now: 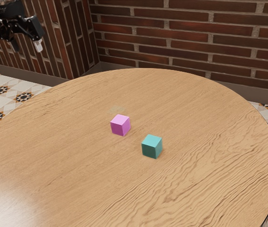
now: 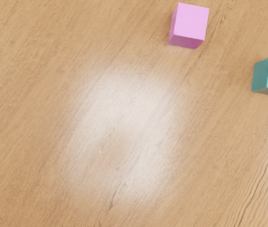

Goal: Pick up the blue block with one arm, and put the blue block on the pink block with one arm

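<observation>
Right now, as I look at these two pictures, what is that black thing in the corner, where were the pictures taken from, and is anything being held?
That black thing is the end of a robot arm in a computer simulation. Its pincer is open and empty, far from the cubes. One picture comes from a camera beside the arm; the other from a camera on the arm's hand, looking down at the round wooden table. Two small cubes sit apart on it: a pink block and a blue block, rather teal in shade. The job is stacking blue on pink, not yet begun.
</observation>
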You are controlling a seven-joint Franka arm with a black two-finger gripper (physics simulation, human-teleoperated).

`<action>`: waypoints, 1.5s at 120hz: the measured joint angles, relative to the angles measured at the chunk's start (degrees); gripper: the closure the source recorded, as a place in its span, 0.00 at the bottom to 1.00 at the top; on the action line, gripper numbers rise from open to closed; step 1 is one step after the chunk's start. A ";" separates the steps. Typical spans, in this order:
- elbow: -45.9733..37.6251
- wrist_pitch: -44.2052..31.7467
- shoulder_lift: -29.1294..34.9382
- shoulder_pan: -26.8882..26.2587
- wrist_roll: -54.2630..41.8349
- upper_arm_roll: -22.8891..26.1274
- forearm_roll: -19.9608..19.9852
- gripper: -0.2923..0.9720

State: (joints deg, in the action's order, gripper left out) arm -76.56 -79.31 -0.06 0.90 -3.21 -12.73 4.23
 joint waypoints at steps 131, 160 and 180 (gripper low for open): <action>3.31 -32.73 -42.90 -26.02 16.46 -1.76 4.95 0.29; 5.15 -33.33 -45.00 -23.76 17.06 0.64 4.69 0.30; 5.16 -34.34 -45.98 -23.69 16.04 0.99 4.62 0.30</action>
State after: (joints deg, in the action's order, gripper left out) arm -71.40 -113.65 -46.04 -22.79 12.83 -11.74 8.84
